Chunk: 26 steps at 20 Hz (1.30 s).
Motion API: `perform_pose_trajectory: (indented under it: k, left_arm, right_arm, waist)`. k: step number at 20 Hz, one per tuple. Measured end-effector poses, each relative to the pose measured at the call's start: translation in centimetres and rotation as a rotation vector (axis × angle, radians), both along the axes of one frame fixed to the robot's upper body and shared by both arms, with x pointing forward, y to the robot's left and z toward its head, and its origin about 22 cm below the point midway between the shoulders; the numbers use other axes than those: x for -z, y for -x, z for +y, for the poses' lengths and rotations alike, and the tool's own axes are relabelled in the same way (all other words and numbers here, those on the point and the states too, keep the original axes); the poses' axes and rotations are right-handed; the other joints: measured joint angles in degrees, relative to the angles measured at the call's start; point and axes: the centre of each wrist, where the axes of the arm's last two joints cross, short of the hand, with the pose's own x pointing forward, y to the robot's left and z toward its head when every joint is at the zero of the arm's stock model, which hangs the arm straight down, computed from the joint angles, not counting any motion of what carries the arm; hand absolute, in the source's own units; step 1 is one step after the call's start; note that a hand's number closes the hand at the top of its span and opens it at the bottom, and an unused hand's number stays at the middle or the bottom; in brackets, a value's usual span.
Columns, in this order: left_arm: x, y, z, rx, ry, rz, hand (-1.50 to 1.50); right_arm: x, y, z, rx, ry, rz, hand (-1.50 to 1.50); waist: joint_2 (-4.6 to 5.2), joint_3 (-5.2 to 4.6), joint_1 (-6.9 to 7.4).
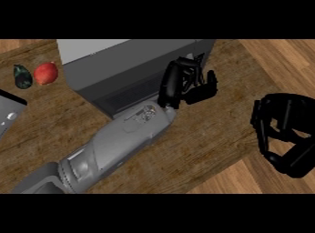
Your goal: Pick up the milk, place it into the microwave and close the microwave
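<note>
The grey microwave [130, 59] stands at the back middle of the wooden counter, and its dark front face [130, 94] looks shut. My left arm crosses the counter from the lower left. My left hand [187, 86] rests against the microwave's front right corner, fingers curled, holding nothing. My right hand [291, 132] hangs at the right edge, close to the view, over the counter's edge. Its fingers are relaxed and slightly curved around nothing. No milk shows anywhere; the microwave's inside is hidden.
A red fruit [46, 73] and a dark green one [22, 76] lie left of the microwave. A grey metal object [0, 116] sits at the left edge. The counter's edge [221, 170] runs diagonally at the lower right, with lighter floor beyond.
</note>
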Motion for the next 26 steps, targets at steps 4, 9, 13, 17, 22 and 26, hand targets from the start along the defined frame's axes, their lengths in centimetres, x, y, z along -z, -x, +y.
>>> perform_pose_trajectory:
  k: [4,9,13,17,22,26]
  left_arm:
    - [-1.0,0.4,-0.6,0.039,0.165,0.121,1.5]
    - [-1.3,0.6,-0.6,0.141,0.275,0.204,1.5]
    - [-0.9,0.7,-0.4,0.213,0.323,0.238,1.5]
    - [-0.4,0.7,-0.2,0.277,0.363,0.26,1.5]
    - [0.6,0.8,0.1,0.336,0.402,0.273,1.5]
    - [1.3,0.9,0.4,0.376,0.425,0.278,1.5]
  right_arm:
    - [1.2,0.9,0.7,-0.041,0.005,0.05,1.5]
    - [2.3,2.3,1.4,-0.068,-0.014,0.092,1.5]
    - [3.1,3.4,2.0,-0.081,-0.039,0.113,1.5]
    - [3.7,4.6,2.6,-0.087,-0.064,0.128,1.5]
    - [4.2,6.1,3.3,-0.093,-0.094,0.137,1.5]
    - [4.4,7.2,3.9,-0.092,-0.11,0.136,1.5]
  waist:
    - [0.67,-0.36,1.39]
    - [0.56,-0.28,2.64]
    - [0.15,-0.2,3.94]
    - [-0.26,-0.19,5.04]
    - [-0.7,-0.21,6.13]
    - [-0.99,-0.24,6.98]
